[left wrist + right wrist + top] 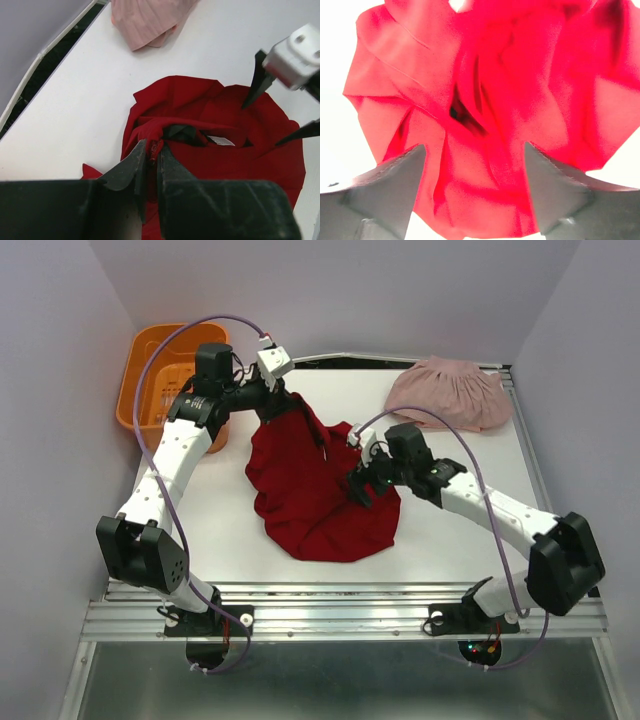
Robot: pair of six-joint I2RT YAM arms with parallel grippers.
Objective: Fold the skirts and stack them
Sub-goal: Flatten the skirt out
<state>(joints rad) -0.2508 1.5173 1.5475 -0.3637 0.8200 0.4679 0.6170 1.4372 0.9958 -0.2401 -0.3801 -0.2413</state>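
The deep red skirt (318, 488) lies crumpled in the middle of the white table. My left gripper (283, 403) is shut on its far edge and lifts that edge into a peak; in the left wrist view the gripper (152, 150) pinches a red fold (156, 148). My right gripper (358, 485) is open just above the skirt's right side; in the right wrist view the gripper (475, 150) hangs over bunched red cloth (485, 100). The pale pink skirt (450, 390) lies bunched at the far right corner and shows in the left wrist view (147, 20).
An orange plastic basket (160, 370) stands at the far left corner, behind my left arm. The table (450, 530) has a metal rail along its near edge (340, 605). Pale walls close in the left, right and back.
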